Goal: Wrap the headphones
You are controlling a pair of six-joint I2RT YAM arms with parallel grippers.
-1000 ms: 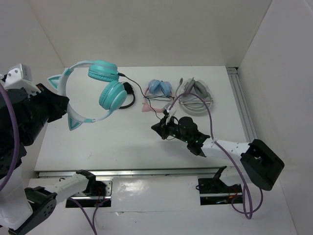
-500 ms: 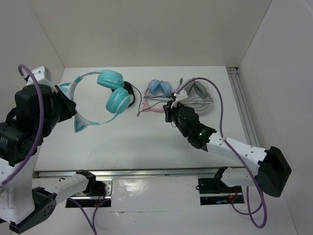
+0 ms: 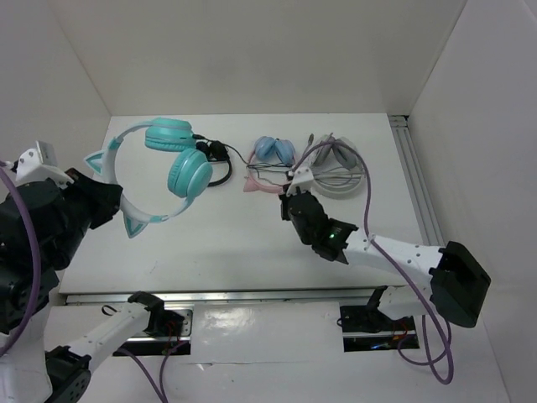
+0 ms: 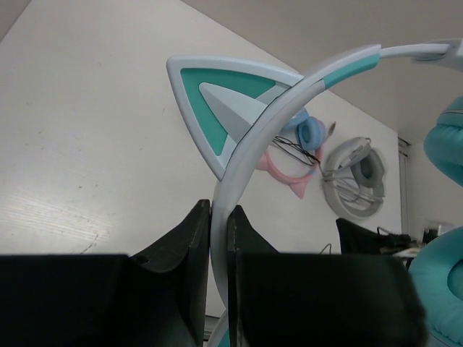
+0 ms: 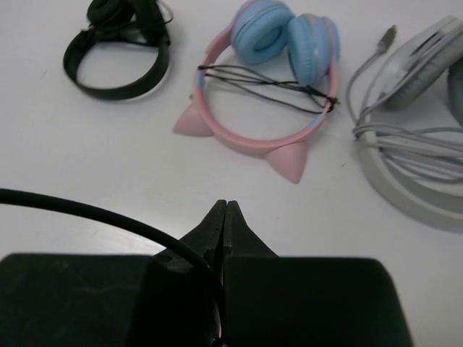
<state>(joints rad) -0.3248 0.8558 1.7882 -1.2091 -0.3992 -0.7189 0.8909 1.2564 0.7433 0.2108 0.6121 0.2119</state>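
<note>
Teal-cupped, cat-eared, white-banded headphones (image 3: 186, 174)

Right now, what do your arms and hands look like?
My left arm and right arm are white tubes with chunky black joints. A purple cable loops along each. My left hand and right hand are black, each with two pointed wedge fingers. A tiny green light glows near the right wrist.
</note>
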